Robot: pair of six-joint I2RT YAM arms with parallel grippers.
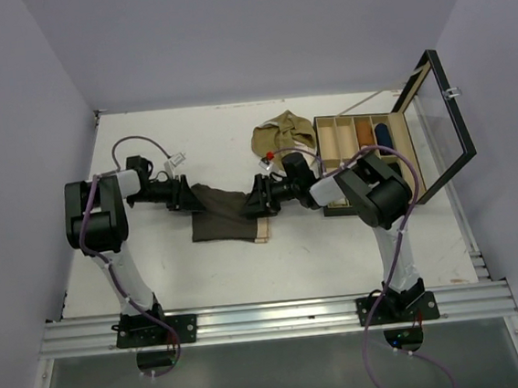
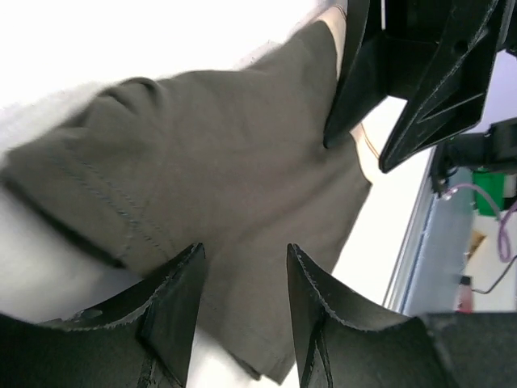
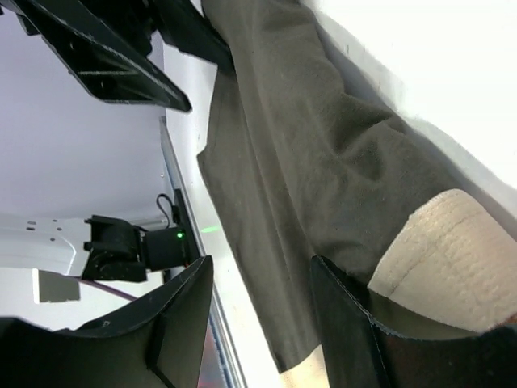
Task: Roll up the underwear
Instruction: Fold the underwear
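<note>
The dark brown underwear [image 1: 222, 214] lies spread flat mid-table, its beige waistband [image 1: 262, 229] at the right end. My left gripper [image 1: 189, 198] hovers over its left end, jaws apart with flat cloth [image 2: 242, 162] showing between them. My right gripper [image 1: 258, 199] is over the waistband end, also open. In the right wrist view the gripper [image 3: 262, 271] straddles the brown cloth [image 3: 307, 162], one finger by the waistband [image 3: 460, 250]. In the left wrist view the gripper [image 2: 242, 259] faces the right gripper's fingers [image 2: 420, 89]. The olive-tan underwear [image 1: 283, 135] lies crumpled behind.
A wooden box [image 1: 358, 116] with several compartments stands at the back right, its glass lid [image 1: 440, 121] raised. A dark blue roll [image 1: 383, 134] sits in one compartment. Grey walls enclose the table on three sides; a metal rail [image 1: 271, 319] runs along the near edge.
</note>
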